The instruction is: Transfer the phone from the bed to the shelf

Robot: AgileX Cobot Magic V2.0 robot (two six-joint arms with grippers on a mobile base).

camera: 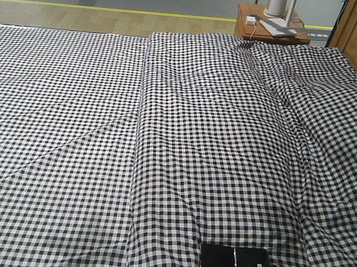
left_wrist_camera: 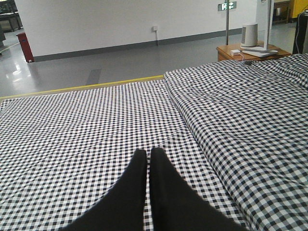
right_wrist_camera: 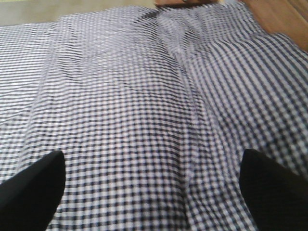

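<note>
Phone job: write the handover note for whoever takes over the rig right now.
Left gripper: shut, empty, over the bed.
Right gripper: open wide, empty, also over the bed.
Phone: lies flat on the gingham cloth at the near edge of the front view, right of centre. Neither wrist view shows it.
Shelf: at the top of the front view, right of centre.
Done: nothing; the phone is not yet gripped.
Left: grasp the phone, lift it, carry it to the shelf and set it down.
</note>
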